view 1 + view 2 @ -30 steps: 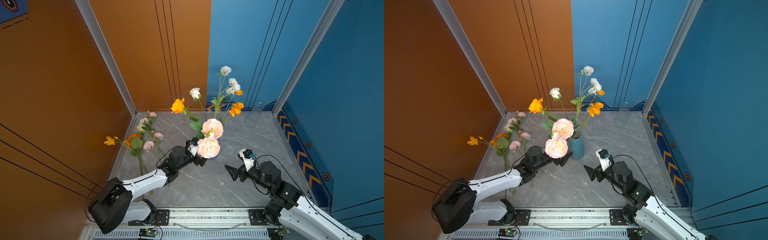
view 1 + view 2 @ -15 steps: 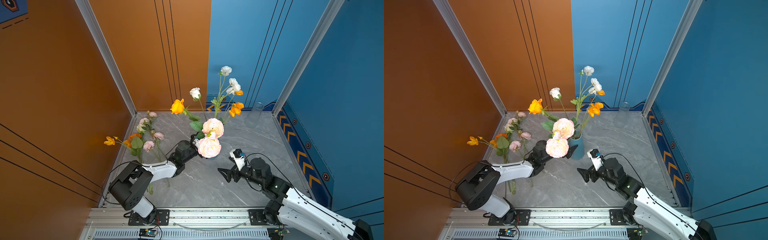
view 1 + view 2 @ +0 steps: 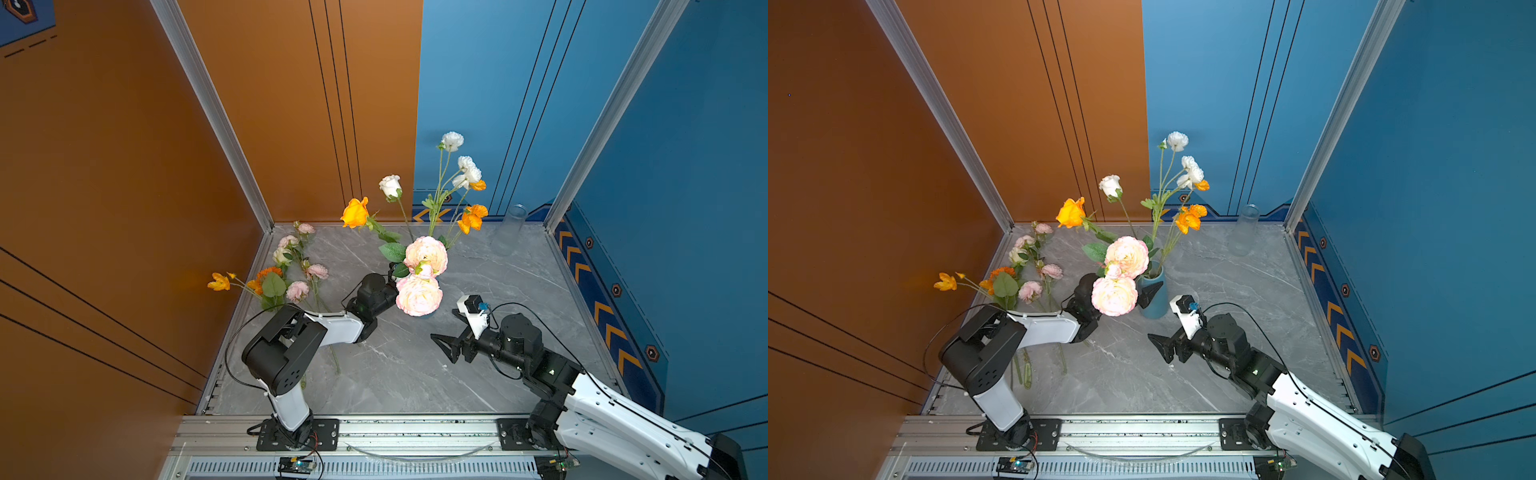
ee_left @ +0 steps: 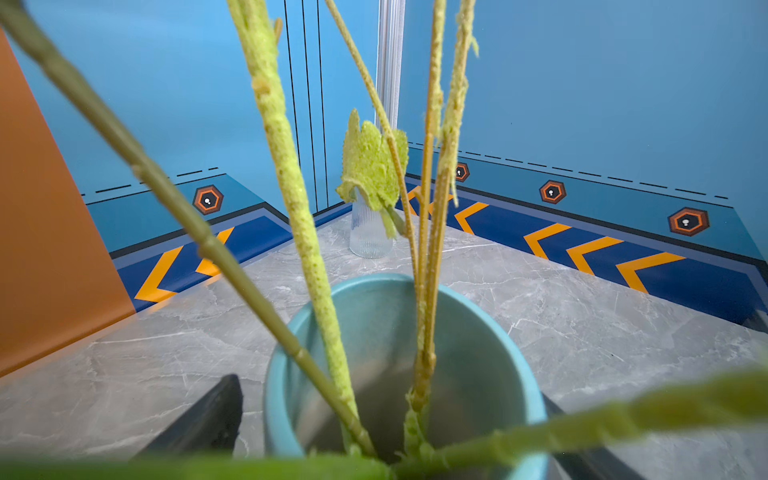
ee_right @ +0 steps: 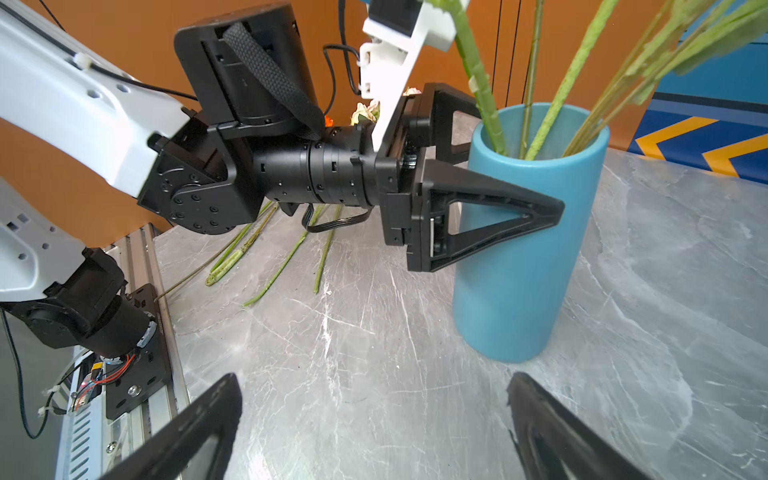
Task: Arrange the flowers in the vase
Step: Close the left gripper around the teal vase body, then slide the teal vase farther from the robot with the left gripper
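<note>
On the grey marble tabletop [image 3: 415, 374] my left gripper [image 5: 515, 153] stands wide open, empty, astride the blue vase [image 5: 523, 270]; the loose flowers [image 3: 291, 274] lie flat to the left of it, stems pointing at the rail [image 3: 415, 424], well apart from my open, empty right gripper [image 3: 444, 348].

No readable text or numbers showing anywhere; only orange chevron markings [image 4: 575, 252] and hexagonal badges [image 4: 686, 221] running along dark blue wall skirting [image 4: 706, 286], right of frame.
</note>
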